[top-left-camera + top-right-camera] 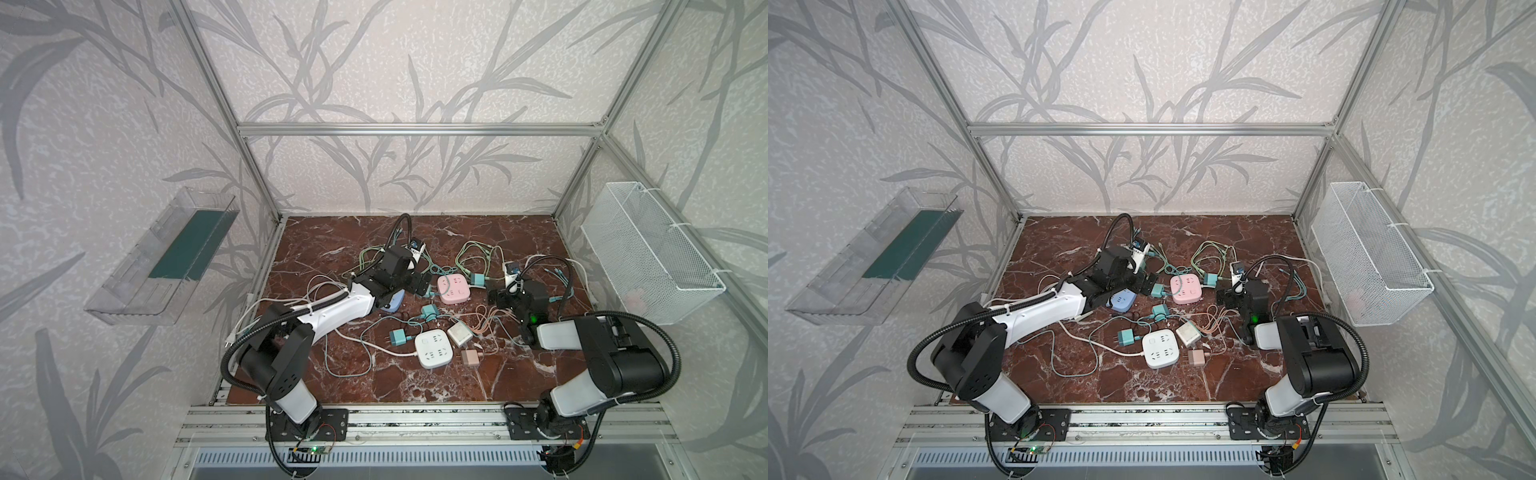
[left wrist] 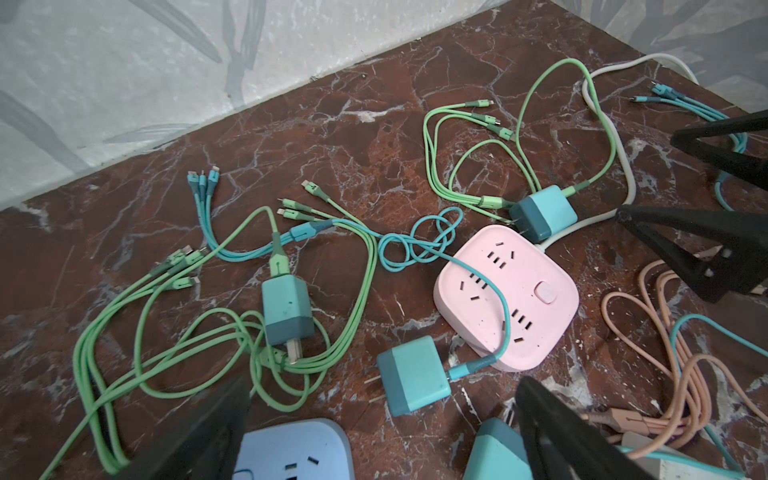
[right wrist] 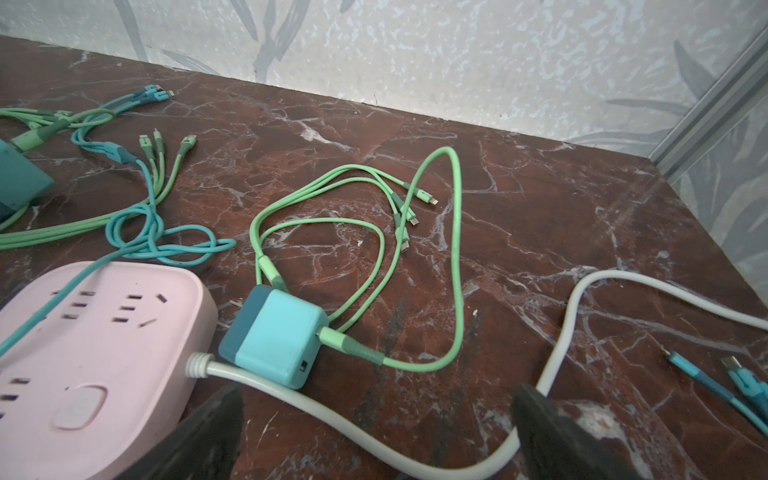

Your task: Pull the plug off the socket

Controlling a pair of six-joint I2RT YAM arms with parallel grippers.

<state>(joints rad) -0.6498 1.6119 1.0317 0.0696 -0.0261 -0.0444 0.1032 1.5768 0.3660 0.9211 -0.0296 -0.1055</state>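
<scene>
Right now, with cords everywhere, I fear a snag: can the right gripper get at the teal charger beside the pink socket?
Probably yes. The right gripper stands open just short of the teal charger, its top bare. Only the white cord of the pink socket lies across the way.

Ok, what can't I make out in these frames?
Blue power strip: cut by the left wrist view's edge; in both top views the left arm covers most of it.
Teal adapter near it: cut by the same edge.
Pinkish item in the wire basket: blurred behind mesh, unidentifiable.
</scene>
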